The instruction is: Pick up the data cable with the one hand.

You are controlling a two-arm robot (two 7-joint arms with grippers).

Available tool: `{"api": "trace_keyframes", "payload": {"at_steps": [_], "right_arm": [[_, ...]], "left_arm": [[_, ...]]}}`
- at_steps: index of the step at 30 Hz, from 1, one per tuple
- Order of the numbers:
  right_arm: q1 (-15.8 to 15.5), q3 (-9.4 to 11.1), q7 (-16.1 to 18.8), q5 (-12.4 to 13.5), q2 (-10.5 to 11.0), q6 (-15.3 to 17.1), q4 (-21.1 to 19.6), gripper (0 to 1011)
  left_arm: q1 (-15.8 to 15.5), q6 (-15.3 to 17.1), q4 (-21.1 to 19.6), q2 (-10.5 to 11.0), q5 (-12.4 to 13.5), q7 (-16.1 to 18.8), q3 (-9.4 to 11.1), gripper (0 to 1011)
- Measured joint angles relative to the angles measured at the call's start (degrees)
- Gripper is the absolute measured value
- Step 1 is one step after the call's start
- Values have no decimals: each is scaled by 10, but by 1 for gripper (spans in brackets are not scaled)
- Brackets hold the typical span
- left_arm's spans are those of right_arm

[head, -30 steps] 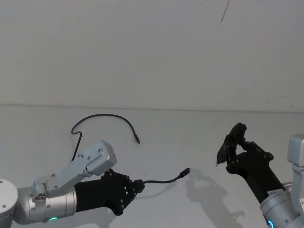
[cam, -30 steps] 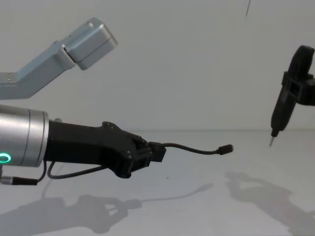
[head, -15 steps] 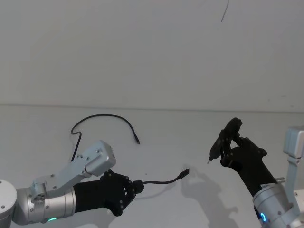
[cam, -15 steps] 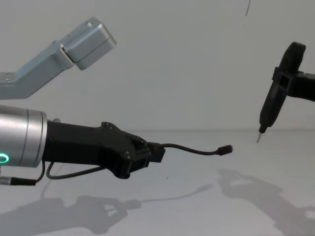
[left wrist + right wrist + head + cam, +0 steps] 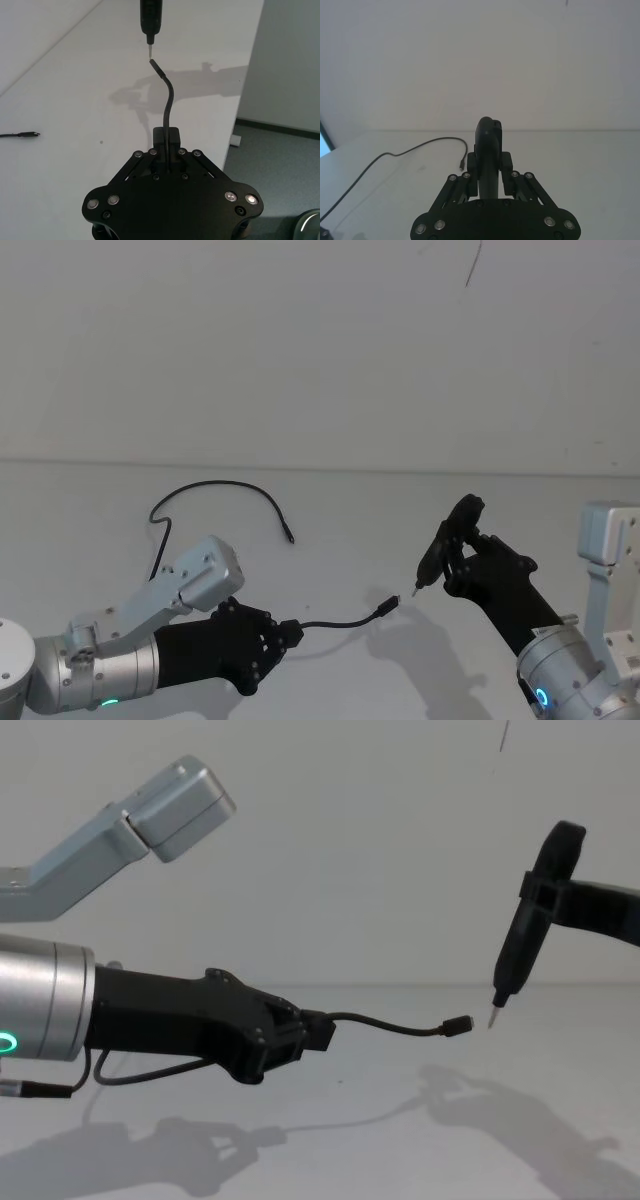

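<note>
The white surface (image 5: 330, 510) runs back to a pale wall; in the left wrist view its edge drops to a grey floor (image 5: 280, 145), and the ground between the two arms is open.

The left pincer (image 5: 285, 633) sits low at the near left, its jaws pressed together on the black data cable near one end. From there it arcs forward, held clear above the surface, and ends in a small plug.

The right pincer (image 5: 450, 558) reaches in from the near right, pinching a slim black tool (image 5: 442, 543) whose pale tip points down, very near the cable's raised plug. The chest view shows a narrow gap between tip and plug; the left wrist view lines them up almost end to end.

The rest of the data cable (image 5: 215, 490) lies flat on the surface behind the left arm, curving from the arm's side to a free plug farther back. The right wrist view shows its long run across the surface.
</note>
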Motion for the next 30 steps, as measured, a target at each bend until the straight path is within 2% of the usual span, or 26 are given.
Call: {"api": "trace_keyframes", "payload": {"at_steps": [10, 30], "right_arm": [[4, -3, 19, 14, 4, 16, -3, 269], [7, -5, 32, 28, 16, 21, -6, 269]], "left_arm": [[0, 0, 0, 0, 0, 0, 0, 43], [0, 0, 0, 0, 0, 0, 0, 42]]}}
